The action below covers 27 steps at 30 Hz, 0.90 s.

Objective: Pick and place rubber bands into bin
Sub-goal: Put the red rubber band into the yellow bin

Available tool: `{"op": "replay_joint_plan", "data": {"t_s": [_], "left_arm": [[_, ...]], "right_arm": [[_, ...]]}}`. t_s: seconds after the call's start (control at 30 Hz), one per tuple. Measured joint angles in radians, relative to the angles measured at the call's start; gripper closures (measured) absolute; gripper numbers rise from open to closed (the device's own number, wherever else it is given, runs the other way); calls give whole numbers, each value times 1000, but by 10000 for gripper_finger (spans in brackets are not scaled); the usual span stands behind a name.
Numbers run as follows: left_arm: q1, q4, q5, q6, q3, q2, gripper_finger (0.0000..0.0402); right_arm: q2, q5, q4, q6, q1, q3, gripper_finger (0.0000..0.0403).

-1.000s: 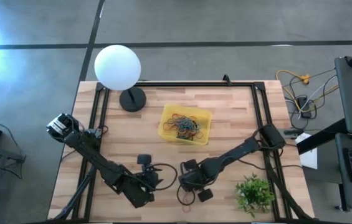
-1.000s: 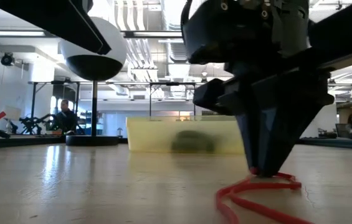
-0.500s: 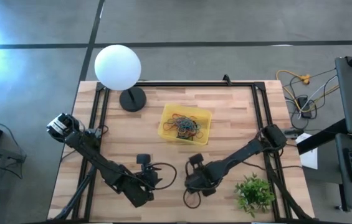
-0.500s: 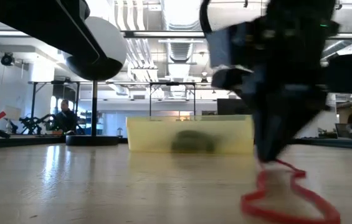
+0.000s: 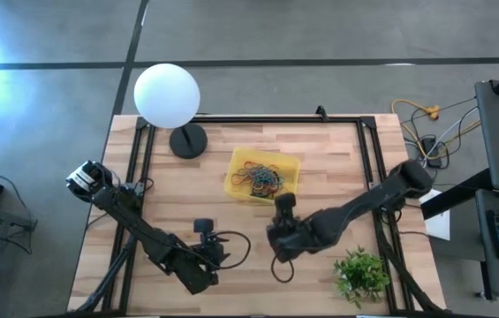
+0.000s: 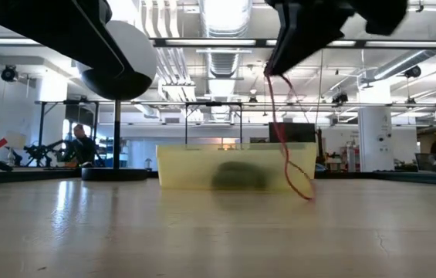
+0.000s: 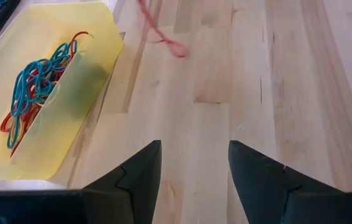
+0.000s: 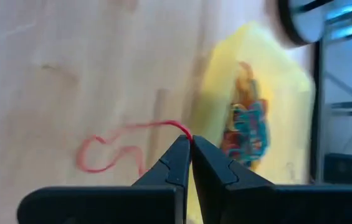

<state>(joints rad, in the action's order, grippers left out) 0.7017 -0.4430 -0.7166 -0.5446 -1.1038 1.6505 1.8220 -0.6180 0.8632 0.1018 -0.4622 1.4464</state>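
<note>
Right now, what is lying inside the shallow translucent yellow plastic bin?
The shallow translucent yellow plastic bin holds a tangled heap of thin rubber bands, blue, red and orange ones showing. Bands lower in the heap are covered, so their count and colours cannot be seen.

We find no text, label, brand, number or sign that we can read in any view. The bin [image 5: 263, 176], the desk [image 5: 337, 159] around it and the lamp [image 5: 167, 95] beside it bear no lettering that we can make out.
</note>
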Motion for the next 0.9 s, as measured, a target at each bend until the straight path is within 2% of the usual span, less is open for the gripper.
{"op": "replay_joint_plan", "data": {"t_s": [0.27, 0.6, 0.73, 0.9], "left_arm": [[0, 10, 0, 1, 0, 0, 230], [0, 9, 0, 10, 14, 0, 230], [0, 9, 0, 10, 21, 0, 230], [0, 10, 0, 10, 21, 0, 230]], "right_arm": [[-106, -115, -5, -126, 103, 1, 395], [-146, -108, -7, -229, 312, 1, 394], [-138, -32, -17, -228, 404, 0, 394], [-125, 231, -60, -246, 493, -17, 388]]}}
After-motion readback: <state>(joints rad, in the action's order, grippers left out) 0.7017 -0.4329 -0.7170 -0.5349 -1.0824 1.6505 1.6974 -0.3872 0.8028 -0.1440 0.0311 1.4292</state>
